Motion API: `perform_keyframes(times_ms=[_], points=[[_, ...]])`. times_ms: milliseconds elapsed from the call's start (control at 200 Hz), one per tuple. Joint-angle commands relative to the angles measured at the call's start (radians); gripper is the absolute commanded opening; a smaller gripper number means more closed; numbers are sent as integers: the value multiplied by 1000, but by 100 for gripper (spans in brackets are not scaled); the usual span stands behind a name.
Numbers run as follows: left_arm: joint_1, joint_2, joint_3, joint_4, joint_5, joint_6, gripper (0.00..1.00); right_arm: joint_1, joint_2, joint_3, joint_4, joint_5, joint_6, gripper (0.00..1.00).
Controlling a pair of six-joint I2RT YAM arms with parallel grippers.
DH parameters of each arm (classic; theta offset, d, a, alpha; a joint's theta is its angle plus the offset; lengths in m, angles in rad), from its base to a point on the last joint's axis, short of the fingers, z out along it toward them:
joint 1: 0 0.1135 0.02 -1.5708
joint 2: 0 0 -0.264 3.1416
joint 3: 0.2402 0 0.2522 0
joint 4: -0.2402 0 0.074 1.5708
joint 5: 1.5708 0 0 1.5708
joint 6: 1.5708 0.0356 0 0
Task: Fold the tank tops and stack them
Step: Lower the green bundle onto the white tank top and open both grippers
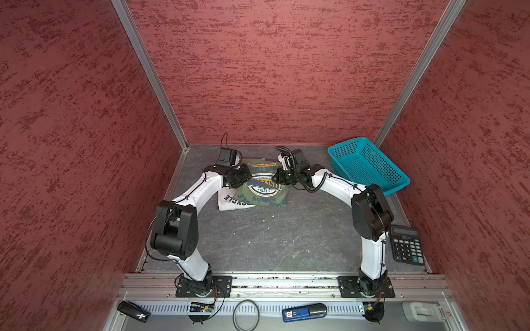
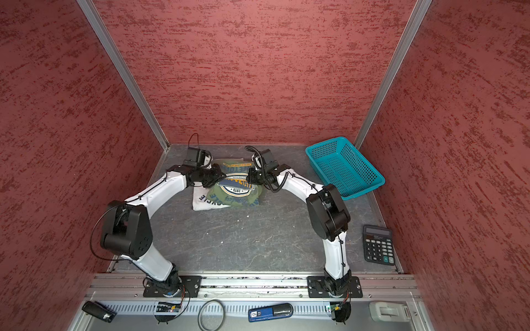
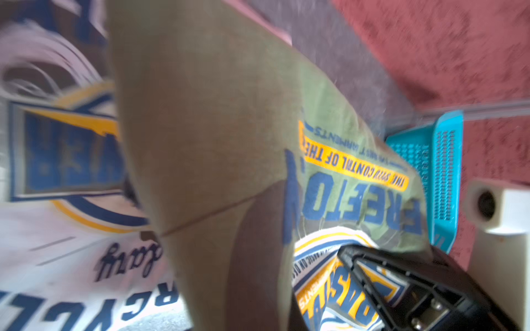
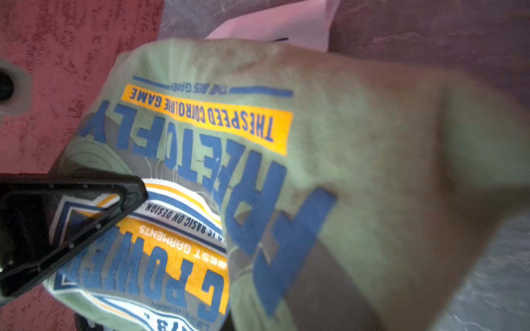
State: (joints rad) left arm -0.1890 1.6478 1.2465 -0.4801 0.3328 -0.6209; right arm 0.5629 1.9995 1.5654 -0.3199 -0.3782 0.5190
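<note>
Olive tank top [image 4: 344,114], far centre atop white tank top [image 1: 227,201], clamped by my left gripper [image 1: 248,178] and right gripper [image 1: 274,177], both closed on it. Risk: uneven pull skews fold, drags white one.

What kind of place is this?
Probably a robot test booth, not a home: left arm and right arm bolted to a metal rail, red walls boxing a grey table.

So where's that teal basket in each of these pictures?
Both top views: teal basket in the table's far right corner.
Left wrist: it peeks out beyond the olive green tank top.
Right wrist: not in it.
Shared landmark: the olive green tank top, seen in all four.
</note>
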Motion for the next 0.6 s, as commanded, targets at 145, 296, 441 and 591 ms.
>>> perform_keyframes(times_ms=[145, 296, 441, 591], points=[[148, -62, -36, -7, -38, -2, 0, -15, 160, 220, 51, -78, -30, 11], [213, -48, -73, 22, -45, -7, 0, -14, 303, 374, 26, -123, -17, 12], [272, 0, -149, 116, -38, -47, 10, -13, 461, 563, -37, -113, -12, 17], [303, 102, -118, 100, -63, -35, 56, -16, 604, 808, -235, 27, -24, 64]])
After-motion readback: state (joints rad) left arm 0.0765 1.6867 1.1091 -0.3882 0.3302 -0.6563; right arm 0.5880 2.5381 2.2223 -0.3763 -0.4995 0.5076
